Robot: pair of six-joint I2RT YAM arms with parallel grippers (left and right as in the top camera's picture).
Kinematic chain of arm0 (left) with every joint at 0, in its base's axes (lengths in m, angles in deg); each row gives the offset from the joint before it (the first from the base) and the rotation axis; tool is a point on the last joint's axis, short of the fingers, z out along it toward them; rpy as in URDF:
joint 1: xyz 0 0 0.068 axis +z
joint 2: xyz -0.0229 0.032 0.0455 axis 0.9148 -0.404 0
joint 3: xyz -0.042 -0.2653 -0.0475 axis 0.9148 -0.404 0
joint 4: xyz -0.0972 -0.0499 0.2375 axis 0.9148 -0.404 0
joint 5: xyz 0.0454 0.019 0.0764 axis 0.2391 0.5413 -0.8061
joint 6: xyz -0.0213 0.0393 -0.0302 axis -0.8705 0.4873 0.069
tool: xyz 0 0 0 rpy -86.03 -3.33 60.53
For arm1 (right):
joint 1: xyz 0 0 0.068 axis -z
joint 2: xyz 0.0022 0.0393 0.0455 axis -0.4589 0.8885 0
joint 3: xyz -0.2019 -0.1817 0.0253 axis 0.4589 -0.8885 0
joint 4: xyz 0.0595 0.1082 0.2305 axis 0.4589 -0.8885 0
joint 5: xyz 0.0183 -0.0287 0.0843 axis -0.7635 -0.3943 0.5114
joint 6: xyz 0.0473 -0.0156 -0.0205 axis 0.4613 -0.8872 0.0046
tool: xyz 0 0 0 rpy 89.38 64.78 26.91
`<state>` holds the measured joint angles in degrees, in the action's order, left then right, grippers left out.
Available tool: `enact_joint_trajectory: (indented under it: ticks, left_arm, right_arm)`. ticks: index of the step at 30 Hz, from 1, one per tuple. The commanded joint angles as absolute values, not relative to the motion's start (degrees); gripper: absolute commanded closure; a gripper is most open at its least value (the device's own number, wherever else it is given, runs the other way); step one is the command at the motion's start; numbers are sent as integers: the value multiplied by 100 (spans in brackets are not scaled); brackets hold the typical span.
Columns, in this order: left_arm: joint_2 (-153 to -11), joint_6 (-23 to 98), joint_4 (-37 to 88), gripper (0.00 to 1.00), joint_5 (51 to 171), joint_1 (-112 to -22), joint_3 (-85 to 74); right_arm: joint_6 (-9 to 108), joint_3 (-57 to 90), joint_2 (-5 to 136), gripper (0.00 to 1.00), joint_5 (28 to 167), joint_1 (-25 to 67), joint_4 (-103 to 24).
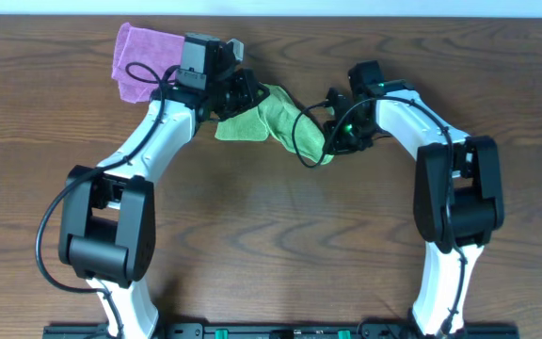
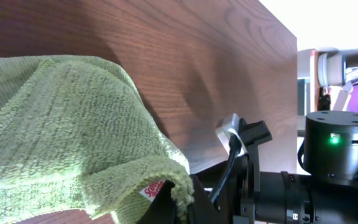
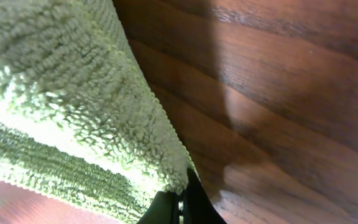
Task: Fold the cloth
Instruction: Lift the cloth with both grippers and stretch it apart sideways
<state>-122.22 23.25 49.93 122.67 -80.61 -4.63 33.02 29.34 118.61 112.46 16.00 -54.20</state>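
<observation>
Wooden tabletop (image 1: 271, 235) holds the yellow-green cloth (image 1: 288, 122), bunched at upper centre. Left claw (image 1: 243, 99) and right claw (image 1: 330, 134) each clamp an edge; the right's thin corner pinch may slip once pulled taut.

A robotics lab bench is indicated. Two white-and-black arms (image 1: 149, 151) are mounted on a black rail (image 1: 280, 331) well behind both grippers, with loose cables (image 1: 40, 240) looped along them. A wood-grain table (image 1: 271, 245) is spread beneath the left gripper (image 1: 252, 99) and right gripper (image 1: 327, 137), with the cloth (image 1: 290, 127) held between them and a purple cloth (image 1: 139, 56) beside the left one. Past the left gripper, beyond the table edge, blurred white and purple equipment (image 2: 347, 81) is glimpsed.
</observation>
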Motion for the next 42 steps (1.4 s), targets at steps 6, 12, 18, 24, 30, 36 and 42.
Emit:
enact_joint_trajectory:
  ticks: [6,12,18,24,30,36,42]
  left_arm:
    - [-11420,2377,4974,94,12318,-7879,-380]
    - [-10937,2178,4895,94,12274,-7855,-380]
    - [-10664,2080,4888,94,12272,-7853,-380]
    - [-10441,2034,4891,94,12267,-7853,-380]
    - [-10318,2032,4897,94,12016,-7855,-380]
    - [-10371,1975,4989,94,11419,-7862,-380]
    - [-10640,1966,5555,94,10880,-7862,-380]
  right_arm:
    - [3635,2960,10423,99,11252,1808,-5391]
    - [3827,2960,9260,99,11215,1810,-5321]
    - [3831,2960,8474,99,10955,1847,-5350]
    - [3875,2960,8082,99,10916,1847,-5463]
    - [3917,2960,8004,99,10542,1847,-5343]
    - [3914,2960,8183,99,10177,1854,-4703]
    - [3917,2960,8764,99,10061,1913,-3874]
